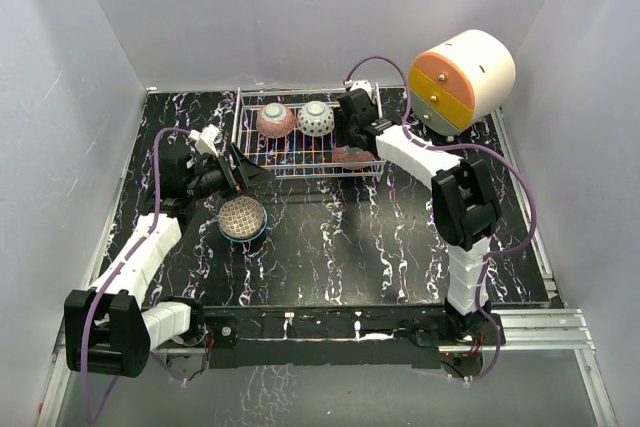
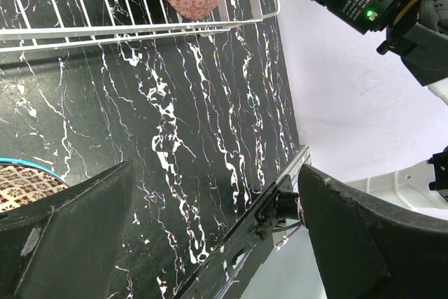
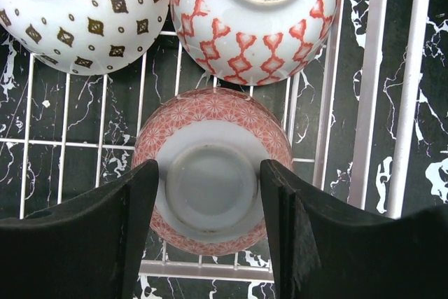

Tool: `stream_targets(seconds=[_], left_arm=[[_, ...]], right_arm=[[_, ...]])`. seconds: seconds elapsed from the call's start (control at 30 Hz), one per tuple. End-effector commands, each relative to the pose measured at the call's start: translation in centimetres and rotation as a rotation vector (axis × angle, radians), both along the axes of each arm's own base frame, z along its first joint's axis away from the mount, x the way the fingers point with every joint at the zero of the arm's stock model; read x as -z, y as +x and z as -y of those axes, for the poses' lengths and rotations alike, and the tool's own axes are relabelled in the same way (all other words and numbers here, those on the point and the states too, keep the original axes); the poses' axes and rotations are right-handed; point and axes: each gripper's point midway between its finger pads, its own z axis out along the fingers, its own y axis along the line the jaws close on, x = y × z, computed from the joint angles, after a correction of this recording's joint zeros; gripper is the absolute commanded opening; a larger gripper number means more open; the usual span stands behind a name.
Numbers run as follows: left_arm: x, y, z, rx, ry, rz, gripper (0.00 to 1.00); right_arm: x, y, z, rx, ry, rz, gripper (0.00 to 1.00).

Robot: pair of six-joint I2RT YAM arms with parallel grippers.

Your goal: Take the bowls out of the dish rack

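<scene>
- The pink-red bowl (image 3: 210,197) lies upside down at the near right corner of the dish rack (image 3: 371,103), its pale foot ring (image 3: 210,131) facing up at us.
- Our right gripper (image 3: 210,173) has its jaws closing on both sides of that foot ring. The bowl rests on the wires, not yet raised.
- The ring is low and glazed, so we judge the hold will be shallow. We should lift straight up and slowly, keeping the bowl level.
- The red-lattice bowl (image 3: 252,40) sits just beside its far rim, and the brown-diamond bowl (image 3: 84,19) is near on the other side. We should clear them and the rack's low side before moving sideways.
- Our left gripper (image 2: 217,243) hangs over the marble-patterned table (image 2: 196,138) with its jaws wide apart and empty, beside a blue-rimmed bowl (image 1: 243,217) standing upright there. We should set down well apart from it.
</scene>
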Motion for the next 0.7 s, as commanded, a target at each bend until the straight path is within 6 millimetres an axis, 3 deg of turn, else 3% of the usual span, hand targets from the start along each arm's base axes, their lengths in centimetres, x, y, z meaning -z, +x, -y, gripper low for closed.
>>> stream_targets(seconds=[0.0, 0.4, 0.67], left_arm=[[-0.8, -0.1, 0.0, 0.013, -0.015, 0.032, 0.97], [-0.8, -0.3, -0.1, 0.009, -0.009, 0.033, 0.97], [-2.0, 0.6, 0.2, 0.004, -0.043, 0.054, 0.97]], right_arm=[[-1.2, -0.6, -0.2, 0.001, 0.021, 0.031, 0.6], [-2.7, -0.3, -0.4, 0.009, 0.045, 0.064, 0.4], [-7.3, 1.1, -1.2, -0.009, 0.077, 0.149, 0.34]])
